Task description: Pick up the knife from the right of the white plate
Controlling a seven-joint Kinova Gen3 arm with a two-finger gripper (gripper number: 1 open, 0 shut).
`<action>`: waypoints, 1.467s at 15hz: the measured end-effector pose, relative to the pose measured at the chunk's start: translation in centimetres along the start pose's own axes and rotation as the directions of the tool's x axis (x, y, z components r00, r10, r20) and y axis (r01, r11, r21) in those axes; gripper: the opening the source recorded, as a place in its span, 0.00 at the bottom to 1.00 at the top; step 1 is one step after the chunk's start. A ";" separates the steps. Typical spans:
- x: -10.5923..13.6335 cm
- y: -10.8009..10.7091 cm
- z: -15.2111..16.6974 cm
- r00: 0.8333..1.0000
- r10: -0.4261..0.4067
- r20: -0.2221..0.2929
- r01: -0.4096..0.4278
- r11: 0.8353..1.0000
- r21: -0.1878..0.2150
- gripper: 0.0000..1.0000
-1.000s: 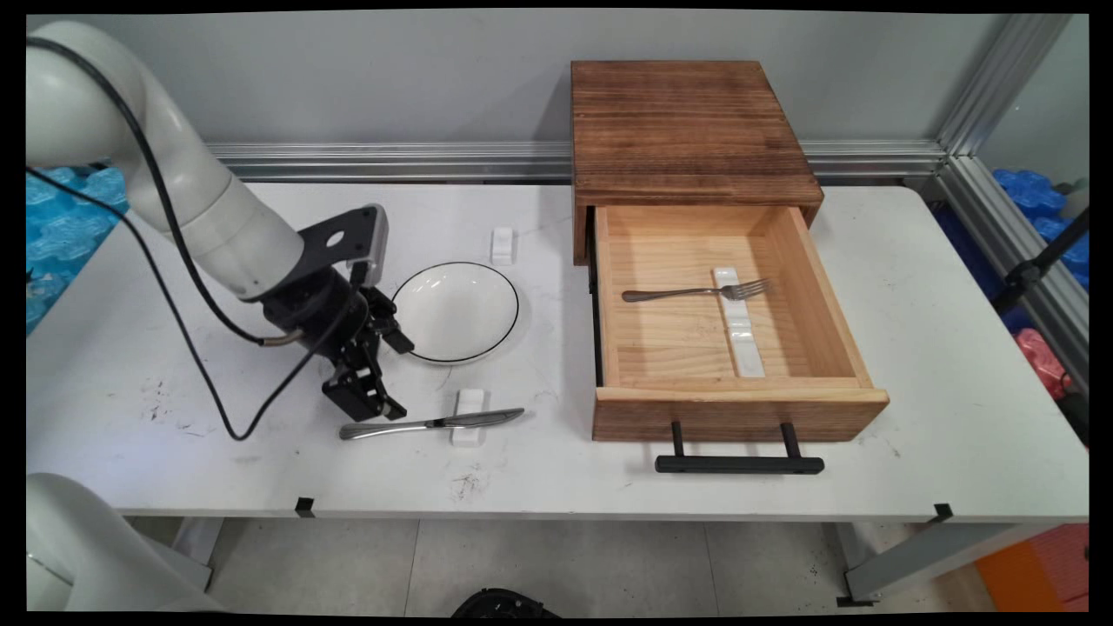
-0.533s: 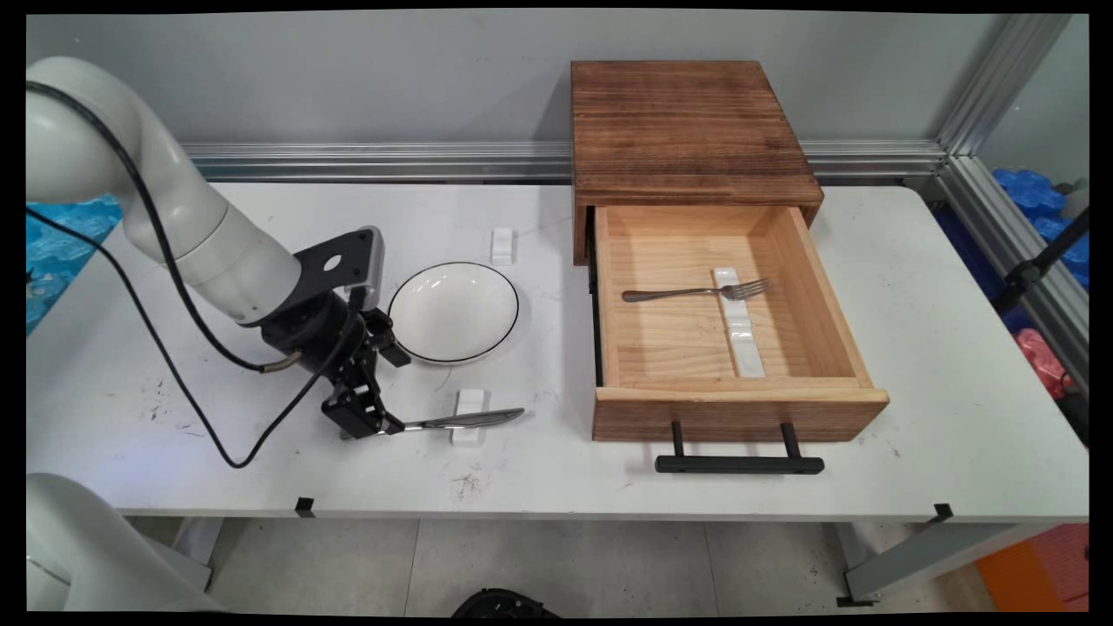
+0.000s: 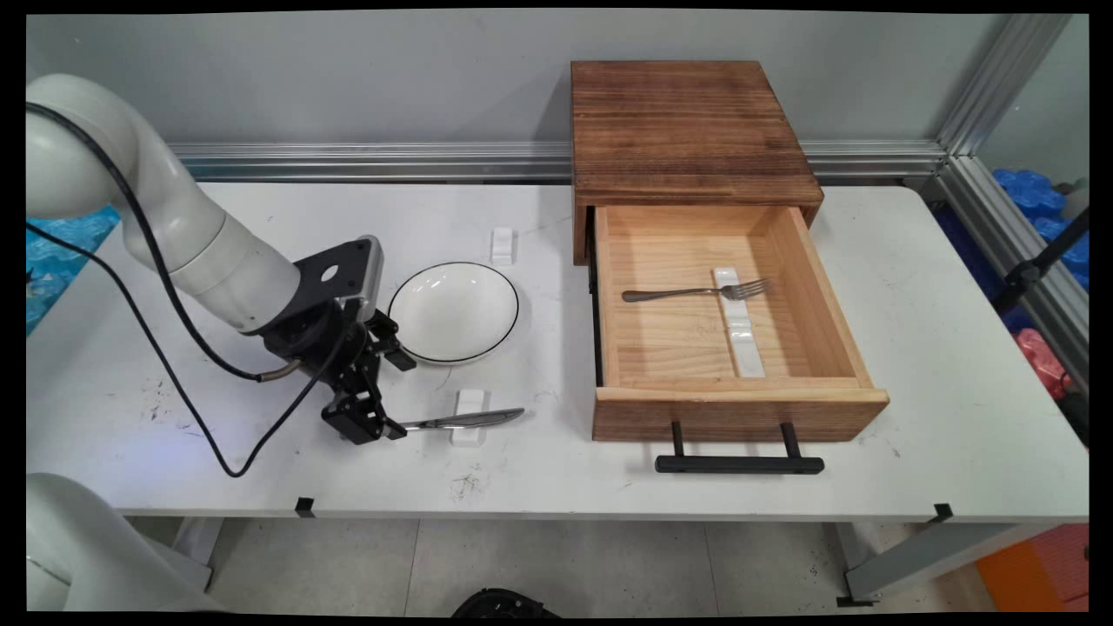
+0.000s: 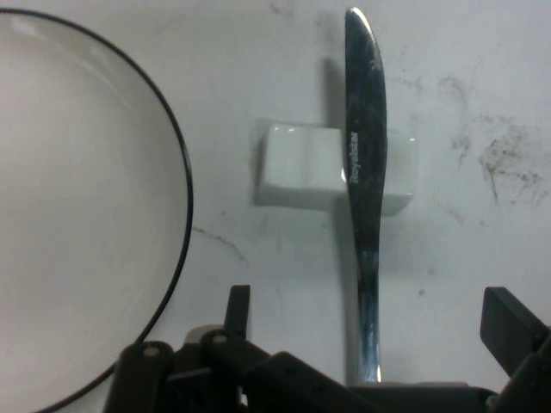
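On the counter (image 3: 609, 487): gripper (image 3: 369, 428) with jaws apart astride the handle of a knife (image 4: 365, 198), whose blade lies propped clear on a white rest (image 4: 297, 168); plate (image 3: 454, 311) beside.

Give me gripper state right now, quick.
Gripper: open, down at the handle end of the knife, one finger on each side of the handle, not closed on it.

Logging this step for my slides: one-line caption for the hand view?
Tool open astride the handle of a knife lying across a white rest, plate alongside.
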 end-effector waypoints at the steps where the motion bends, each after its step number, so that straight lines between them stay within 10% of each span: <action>1: 0.0 0.0 0.1 1.000 0.005 -0.003 -0.005 1.000 -0.001 1.00; 22: -1.0 0.3 2.1 1.000 -0.016 -0.019 0.016 1.000 0.000 1.00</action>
